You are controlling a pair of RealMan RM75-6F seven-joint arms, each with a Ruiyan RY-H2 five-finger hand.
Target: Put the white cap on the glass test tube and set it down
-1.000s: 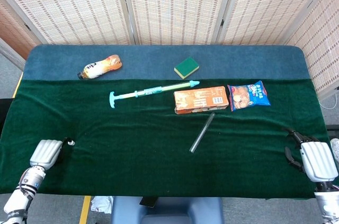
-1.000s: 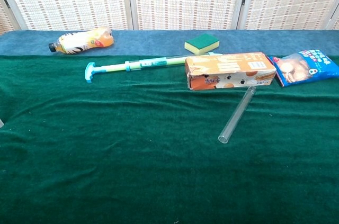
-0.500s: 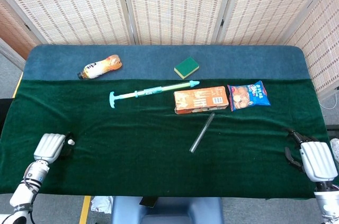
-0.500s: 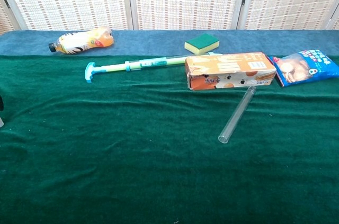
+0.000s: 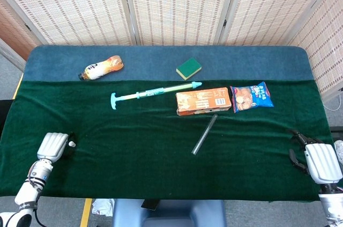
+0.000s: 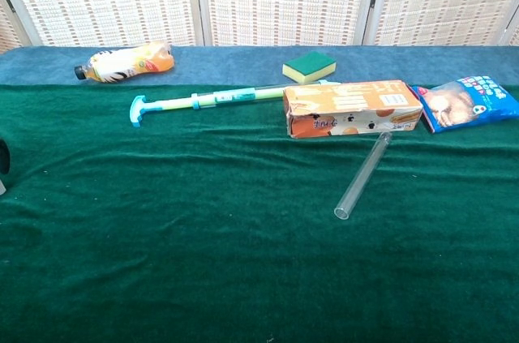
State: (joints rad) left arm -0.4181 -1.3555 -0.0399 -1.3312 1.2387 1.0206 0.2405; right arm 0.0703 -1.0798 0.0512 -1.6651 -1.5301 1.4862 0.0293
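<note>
**Cap and tube both waiting on the cloth**

My left hand [image 5: 52, 146] rests at the near left edge of the green-covered tabletop [image 5: 134, 146], and the small white cap [image 5: 72, 144] shows right at its fingertips. From the head view I cannot tell whether I am pinching the cap or it merely lies on the cloth beside my fingers. My right hand [image 5: 319, 161] sits at the near right edge with its fingers curled downward; it grasps nothing that I can see, though how tightly it is clenched I cannot tell.

The clear glass test tube [image 5: 204, 134] lies flat on the cloth near the middle, slanting, its far end just in front of the orange cardboard box [image 5: 203, 101] and its open mouth pointing toward me. It is well apart from both hands.

I judge this as the very start: securing the cap. Next I need a firm pinch on the cap with my left hand, then my right must reach in to the tube and lift it by its middle, clear of the box, so the mouth is free for capping.
</note>
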